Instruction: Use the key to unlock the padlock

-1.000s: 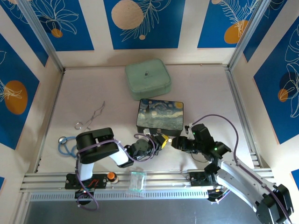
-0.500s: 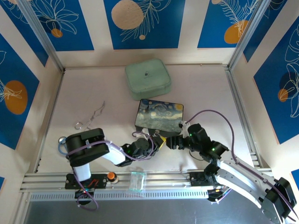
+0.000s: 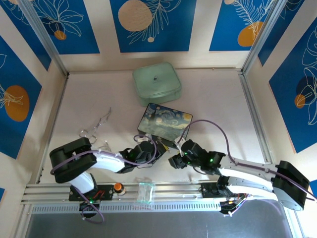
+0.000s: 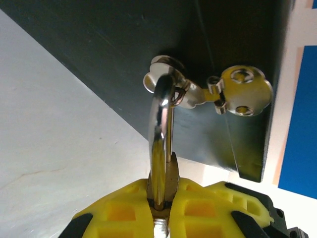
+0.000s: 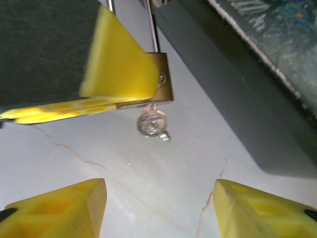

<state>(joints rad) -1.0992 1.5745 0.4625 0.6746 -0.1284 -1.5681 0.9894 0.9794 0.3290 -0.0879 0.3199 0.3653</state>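
The brass padlock [image 5: 162, 82] hangs by its silvery shackle [image 4: 161, 124] from the latch [image 4: 190, 94] on the dark starry-night box [image 3: 166, 123]. My left gripper [image 4: 166, 196] is shut on the padlock body, with its yellow fingers [image 5: 116, 69] on either side. The key [image 5: 152, 124] sticks out of the padlock's underside, showing its small round head. My right gripper [image 5: 161, 208] is open just short of the key, touching nothing. In the top view the left gripper [image 3: 154, 148] and right gripper [image 3: 173, 160] meet at the box's near edge.
A mint-green case [image 3: 156, 84] lies behind the box. A silvery looped wire piece [image 3: 94, 128] rests at the left. A small clear bag [image 3: 146, 192] and an orange knob [image 3: 118, 187] sit on the front rail. Side walls close in the table.
The box has swung and slid to the left with the padlock. Both grippers have followed it leftward, and the right arm now stretches low across the table.
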